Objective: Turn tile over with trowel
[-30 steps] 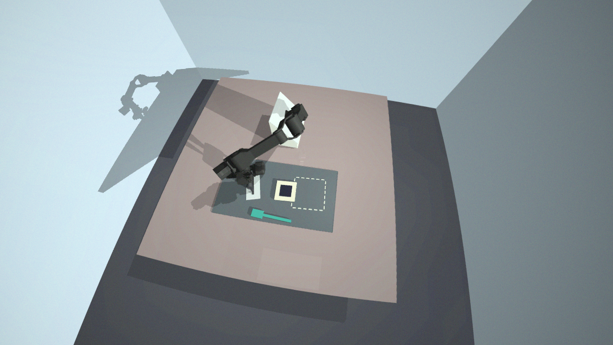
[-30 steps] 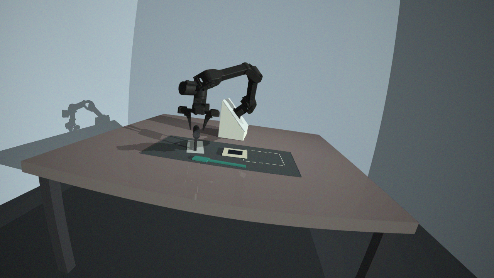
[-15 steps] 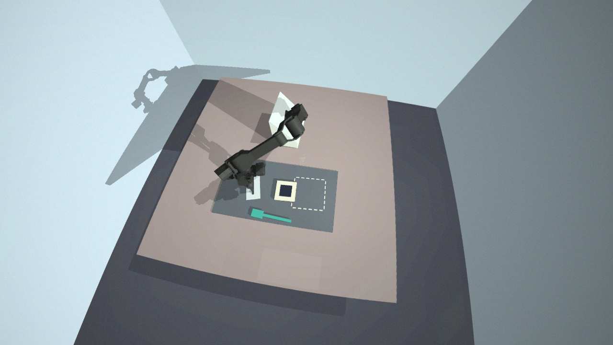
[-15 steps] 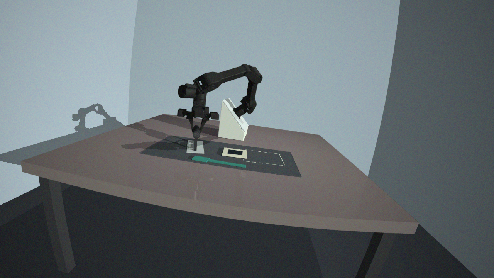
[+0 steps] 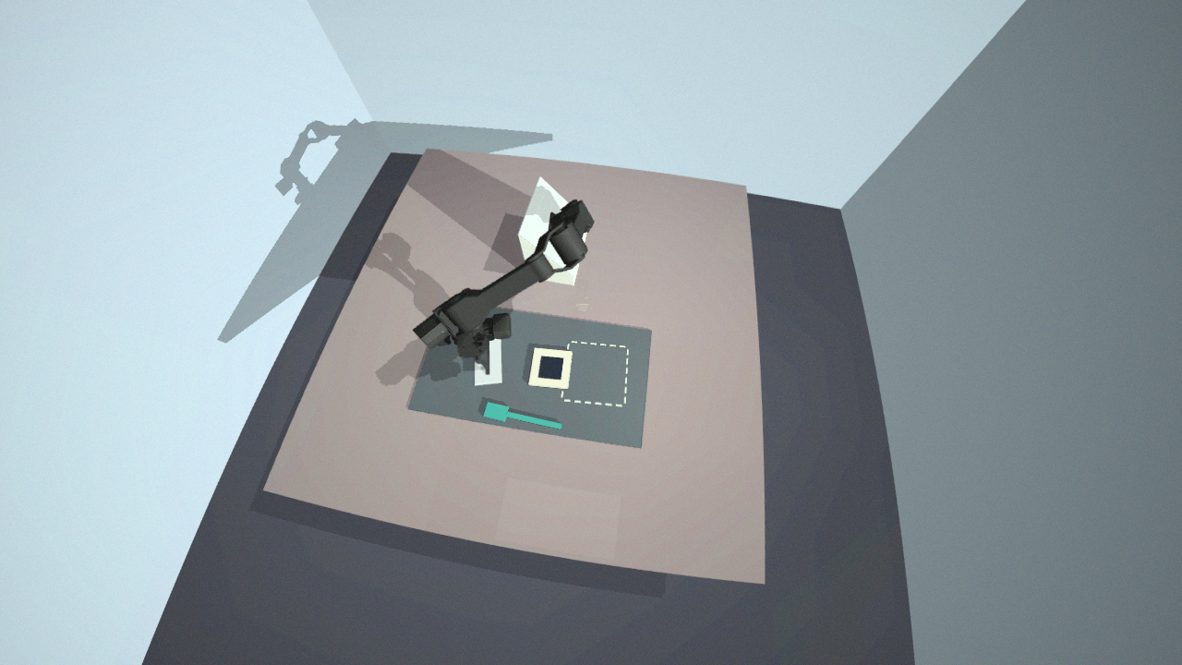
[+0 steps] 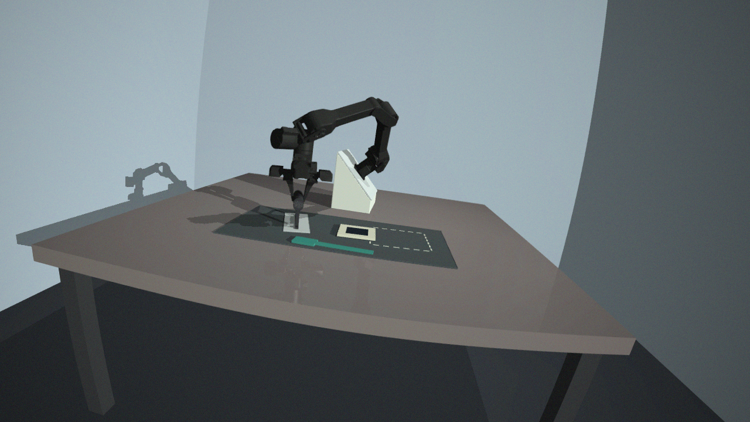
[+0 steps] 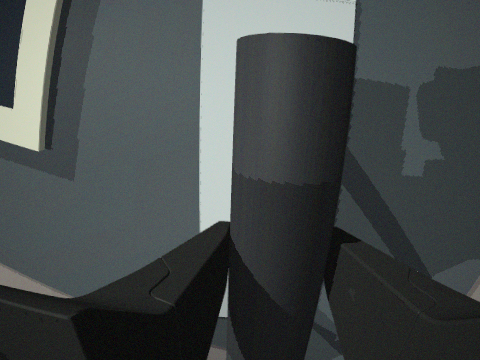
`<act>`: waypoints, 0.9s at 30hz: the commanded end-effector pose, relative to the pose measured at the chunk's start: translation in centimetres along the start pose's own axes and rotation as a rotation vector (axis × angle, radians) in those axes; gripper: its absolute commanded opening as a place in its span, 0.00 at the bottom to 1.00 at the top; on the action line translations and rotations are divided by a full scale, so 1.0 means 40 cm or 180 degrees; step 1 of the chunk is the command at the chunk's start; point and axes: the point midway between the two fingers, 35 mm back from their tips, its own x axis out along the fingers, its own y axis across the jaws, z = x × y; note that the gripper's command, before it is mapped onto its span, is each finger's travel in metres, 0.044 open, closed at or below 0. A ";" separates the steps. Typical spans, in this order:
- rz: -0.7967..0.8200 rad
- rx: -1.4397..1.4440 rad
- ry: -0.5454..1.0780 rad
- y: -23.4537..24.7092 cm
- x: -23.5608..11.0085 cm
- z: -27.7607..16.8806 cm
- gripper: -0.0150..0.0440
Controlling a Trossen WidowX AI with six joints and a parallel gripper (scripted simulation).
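The small trowel has a white flat blade (image 5: pixel 490 371) (image 6: pixel 291 224) (image 7: pixel 219 74) lying on the dark mat (image 5: pixel 611 421) (image 6: pixel 419 258) (image 7: pixel 134 174), and a dark handle (image 7: pixel 290 140) standing up from it. My gripper (image 5: pixel 477 348) (image 6: pixel 297 198) (image 7: pixel 276 236) points straight down at the mat's left part and is shut on that handle. The cream tile (image 5: pixel 550 367) (image 6: pixel 356 231) (image 7: pixel 39 74) lies flat to the right of the trowel with its dark marked side up. It sits just left of the dashed outline (image 5: pixel 627 371) (image 6: pixel 401 246), outside it.
A green long-handled tool (image 5: pixel 520 417) (image 6: pixel 330 245) lies on the mat's front part. A white wedge block (image 5: pixel 545 214) (image 6: pixel 348 183) stands behind the mat by the arm's base. The mat lies on a brown table (image 5: pixel 661 496) (image 6: pixel 471 293).
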 end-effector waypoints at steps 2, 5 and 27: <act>0.0029 0.0019 0.0010 0.002 0.008 -0.002 0.47; 0.0029 -0.0043 0.0009 0.002 0.008 -0.002 0.47; 0.0031 -0.2091 0.0000 0.002 0.008 -0.002 0.47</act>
